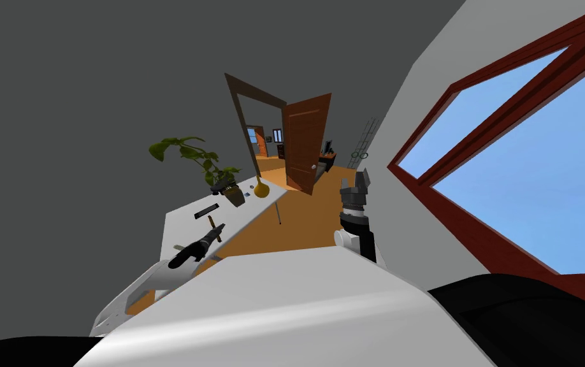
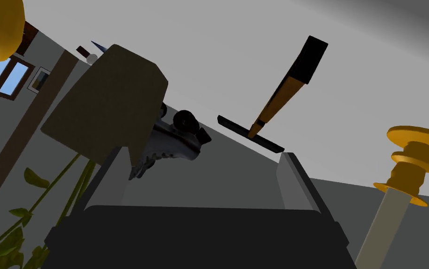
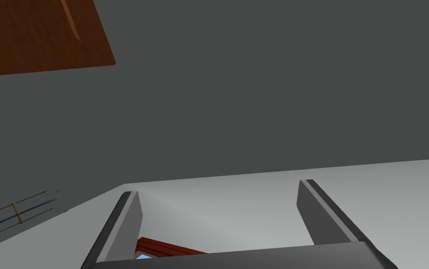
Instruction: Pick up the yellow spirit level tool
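- Head view: the left arm reaches over the white surface (image 1: pixel 180 224), and the left pincer (image 1: pixel 216 230) sits at its near part. Just beyond it lies a short yellow-brown stick, judged to be the yellow spirit level (image 1: pixel 211 221). Past that is a dark flat bar (image 1: pixel 207 211). Farther along the surface stand a potted plant (image 1: pixel 189 153) and a yellow gourd-shaped vase (image 1: pixel 260 188).
- Head view, other arm: the right pincer (image 1: pixel 362 179) is raised, well apart from the surface. The left arm is plainly the nearer one.
- Left wrist view: the left pincer (image 2: pixel 203 156) is released, its fingers spread with nothing between them.
- Left wrist view, target: the spirit level (image 2: pixel 276 102) shows as a yellow-orange bar with a black end block. It lies ahead of the pincer, offset toward the finger on the side of a yellow flanged handle (image 2: pixel 412 159). Its long axis runs away from the pincer, not across the gap. Its far end meets the dark bar (image 2: pixel 251 134); whether they touch cannot be told.
- Left wrist view, other items: a brown plant pot (image 2: pixel 106 102) and a grey object with dark wheels (image 2: pixel 176 140) stand off the other finger.
- Judgement: the closing line must turn to cross the bar's narrow width before descent.
- Right wrist view: the right pincer (image 3: pixel 219 187) is released and empty.
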Robot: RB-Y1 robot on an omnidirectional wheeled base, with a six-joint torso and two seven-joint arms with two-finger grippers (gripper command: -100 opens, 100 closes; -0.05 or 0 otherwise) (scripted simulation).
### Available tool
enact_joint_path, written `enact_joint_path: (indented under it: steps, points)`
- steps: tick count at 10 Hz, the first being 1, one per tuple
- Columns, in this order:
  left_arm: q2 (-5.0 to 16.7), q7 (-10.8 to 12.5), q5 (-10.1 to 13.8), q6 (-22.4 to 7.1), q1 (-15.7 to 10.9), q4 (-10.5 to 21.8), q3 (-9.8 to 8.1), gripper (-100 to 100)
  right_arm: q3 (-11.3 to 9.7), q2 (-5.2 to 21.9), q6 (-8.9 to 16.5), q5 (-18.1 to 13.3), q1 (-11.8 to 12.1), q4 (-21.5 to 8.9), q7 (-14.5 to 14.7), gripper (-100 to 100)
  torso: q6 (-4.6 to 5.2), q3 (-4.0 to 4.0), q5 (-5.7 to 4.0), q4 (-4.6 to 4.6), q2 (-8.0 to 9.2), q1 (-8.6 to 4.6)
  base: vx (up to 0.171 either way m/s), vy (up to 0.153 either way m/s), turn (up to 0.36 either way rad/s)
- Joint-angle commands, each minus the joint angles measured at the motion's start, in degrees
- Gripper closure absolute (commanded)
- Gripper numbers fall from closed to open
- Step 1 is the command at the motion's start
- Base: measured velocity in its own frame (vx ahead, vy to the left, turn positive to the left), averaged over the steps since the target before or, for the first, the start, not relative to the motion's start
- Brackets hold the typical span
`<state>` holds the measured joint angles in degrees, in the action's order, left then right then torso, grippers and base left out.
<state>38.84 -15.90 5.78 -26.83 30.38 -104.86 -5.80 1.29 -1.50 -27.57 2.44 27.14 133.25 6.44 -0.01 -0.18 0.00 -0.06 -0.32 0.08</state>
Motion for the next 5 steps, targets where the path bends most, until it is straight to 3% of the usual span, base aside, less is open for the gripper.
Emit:
enact_joint_path:
  steps: [1, 5]
  points:
    - [2.25, -0.20, 1.31, -2.31, 0.31, 1.57, 0.61, -100, 0.00, 0.00, 0.00, 0.00, 0.00, 0.00, 0.00, 0, 0.00, 0.00, 0.00, 0.00, 0.00, 0.00, 0.099, 0.030, -0.087]
    - [7.32, -0.36, 4.70, -6.38, 0.68, 5.60, 2.69, -100, 0.00, 0.00, 0.00, 0.00, 0.00, 0.00, 0.00, 0, -0.01, -0.05, 0.02, -0.02, -0.07, 0.05, 0.112, 0.030, -0.076]
